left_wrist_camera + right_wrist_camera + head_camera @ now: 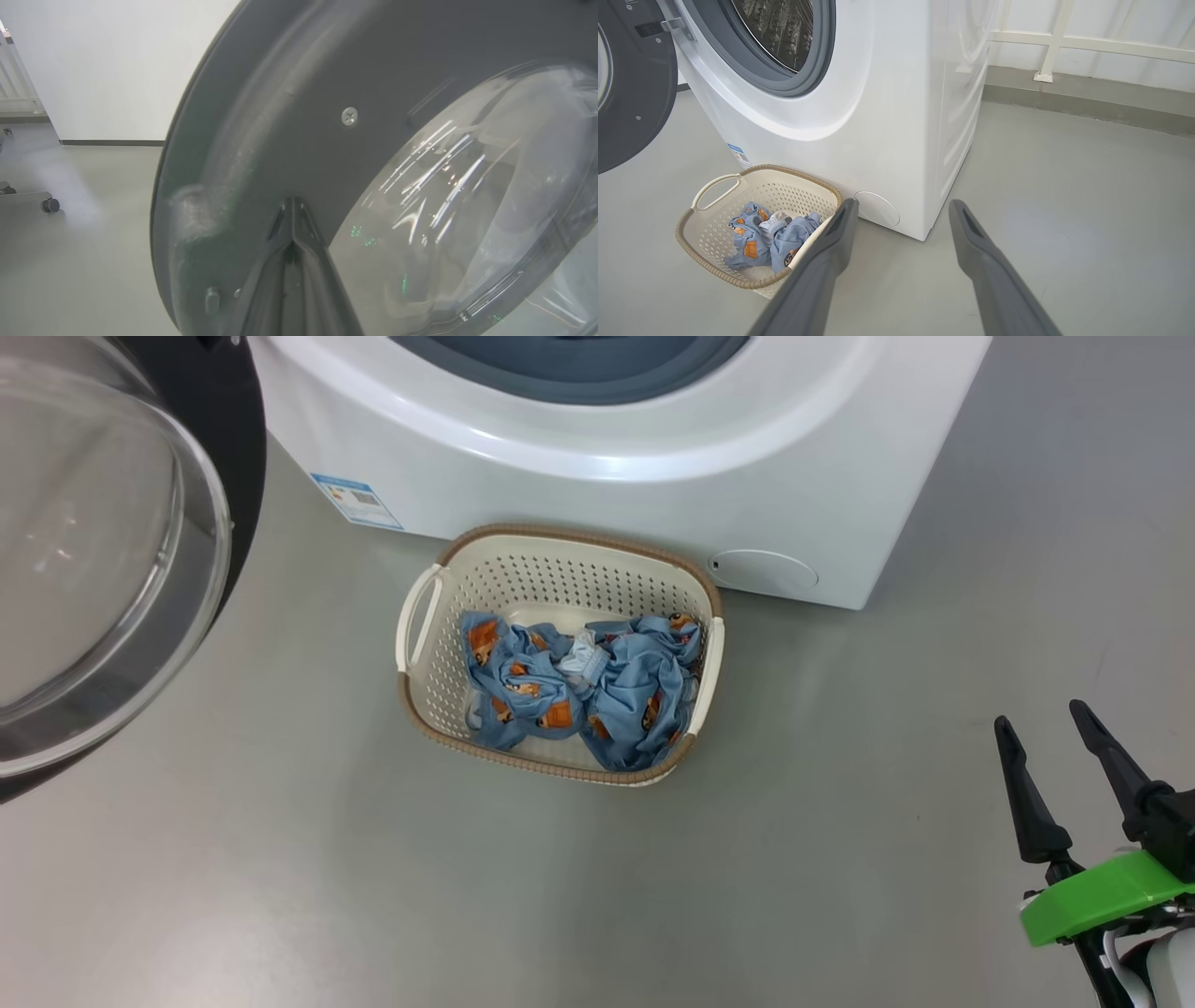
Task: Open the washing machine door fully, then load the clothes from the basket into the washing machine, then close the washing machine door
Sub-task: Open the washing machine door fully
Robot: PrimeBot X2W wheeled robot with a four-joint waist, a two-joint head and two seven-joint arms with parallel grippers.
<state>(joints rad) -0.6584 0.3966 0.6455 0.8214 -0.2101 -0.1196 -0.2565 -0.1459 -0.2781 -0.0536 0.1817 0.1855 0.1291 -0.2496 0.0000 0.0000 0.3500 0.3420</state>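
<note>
Left gripper [293, 204], fingers pinched together, faces the washing machine door [303, 93]. Right gripper [1038, 713] gapes empty, right of the basket [560, 574]

Left end effector [292, 205], jaws tight together; right end effector [1039, 714], jaws wide apart, at lower right

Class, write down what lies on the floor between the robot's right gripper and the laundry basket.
Nothing: the head view shows bare grey floor between the right gripper and the basket.
</note>
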